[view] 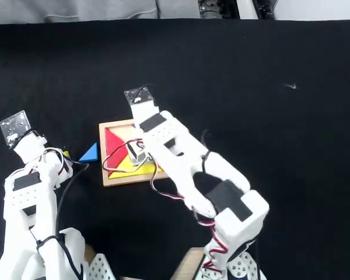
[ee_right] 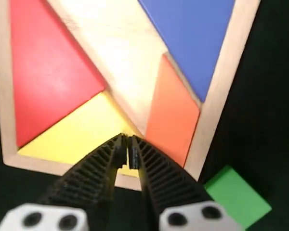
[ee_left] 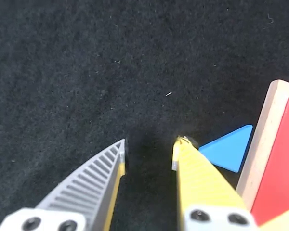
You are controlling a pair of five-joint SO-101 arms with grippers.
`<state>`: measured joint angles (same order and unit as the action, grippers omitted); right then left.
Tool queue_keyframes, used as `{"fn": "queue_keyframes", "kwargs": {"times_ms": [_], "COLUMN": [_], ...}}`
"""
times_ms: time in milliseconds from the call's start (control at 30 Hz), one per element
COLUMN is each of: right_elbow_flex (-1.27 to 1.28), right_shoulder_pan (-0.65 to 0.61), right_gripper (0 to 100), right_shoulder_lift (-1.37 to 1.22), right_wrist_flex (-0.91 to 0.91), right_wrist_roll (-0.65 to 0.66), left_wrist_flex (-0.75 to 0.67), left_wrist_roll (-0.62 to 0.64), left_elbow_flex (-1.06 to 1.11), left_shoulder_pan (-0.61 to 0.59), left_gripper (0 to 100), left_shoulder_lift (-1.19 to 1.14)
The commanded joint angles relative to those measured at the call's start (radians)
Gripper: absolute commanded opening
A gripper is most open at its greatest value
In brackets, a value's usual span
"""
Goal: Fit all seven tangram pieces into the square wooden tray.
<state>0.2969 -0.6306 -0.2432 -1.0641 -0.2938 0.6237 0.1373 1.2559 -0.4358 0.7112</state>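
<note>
Soft, even light falls from above on the black desk (view: 280, 146), whose cloth soaks it up and shows almost no shadow in the high view. The white left arm (view: 23, 198) and right arm (view: 181, 163) stand out bright against it. In the right wrist view glare washes the bare wood of the tray (ee_right: 120, 62) pale, and the red triangle (ee_right: 53, 82) carries a soft sheen. In the left wrist view a dark patch of shadow lies on the cloth near the blue triangle (ee_left: 226, 149).

Your right arm (view: 181, 157) overhangs tray (view: 103, 157), covering much of it. Blue triangle (view: 90, 153) sits between left gripper (ee_left: 151, 142) and tray. You have passing room over table (view: 251, 76) beyond tray.
</note>
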Motion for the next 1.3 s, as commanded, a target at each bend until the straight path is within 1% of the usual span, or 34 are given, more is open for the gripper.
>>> {"fn": "queue_keyframes", "kwargs": {"times_ms": [0, 133, 300, 367, 433, 533, 600, 700, 800, 867, 933, 967, 1067, 1133, 1267], "right_elbow_flex": [-0.061, -0.061, -0.062, -0.061, -0.067, -0.068, -0.036, 0.084, 0.254, 0.375, 0.453, 0.47, 0.476, 0.475, 0.473], "right_shoulder_pan": [0.023, -0.003, -0.006, -0.005, 0.008, 0.08, 0.137, 0.181, 0.207, 0.241, 0.265, 0.275, 0.302, 0.304, 0.235], "right_gripper": [1.1, 1.1, 1.1, 1.1, 1.1, 1.1, 1.1, 1.1, 1.1, 1.5, 1.6, 1.6, 1.6, 5.4, 21.0], "right_shoulder_lift": [0.007, 0.071, 0.127, 0.13, 0.14, 0.222, 0.315, 0.49, 0.65, 0.728, 0.766, 0.768, 0.739, 0.707, 0.639], "right_wrist_flex": [-0.002, -0.031, -0.009, -0.015, -0.072, -0.169, -0.193, -0.189, -0.13, -0.078, -0.066, -0.066, -0.066, -0.064, -0.058], "right_wrist_roll": [0.009, 0.009, 0.017, 0.078, 0.16, 0.226, 0.272, 0.391, 0.523, 0.634, 0.729, 0.735, 0.689, 0.692, 0.77], "left_wrist_flex": [-0.015, -0.015, -0.015, -0.015, -0.015, -0.015, -0.015, -0.017, -0.017, -0.017, -0.017, -0.017, -0.018, -0.018, -0.018], "left_wrist_roll": [-0.011, -0.011, -0.011, -0.011, -0.011, -0.011, -0.011, -0.011, -0.011, -0.011, -0.011, -0.011, -0.011, -0.011, -0.011], "left_elbow_flex": [-0.004, -0.004, -0.004, -0.004, -0.004, -0.004, -0.004, -0.004, -0.004, -0.004, -0.004, -0.004, -0.004, -0.004, -0.004], "left_shoulder_pan": [0.008, 0.008, 0.008, 0.008, 0.008, 0.008, 0.008, 0.008, 0.008, 0.008, 0.008, 0.008, 0.008, 0.008, 0.008], "left_gripper": [17, 17, 17, 17, 17, 17, 17, 17, 17, 17, 17, 17, 17, 17, 17], "left_shoulder_lift": [0.018, 0.018, 0.018, 0.018, 0.018, 0.018, 0.018, 0.018, 0.018, 0.018, 0.018, 0.018, 0.014, 0.012, 0.011]}}
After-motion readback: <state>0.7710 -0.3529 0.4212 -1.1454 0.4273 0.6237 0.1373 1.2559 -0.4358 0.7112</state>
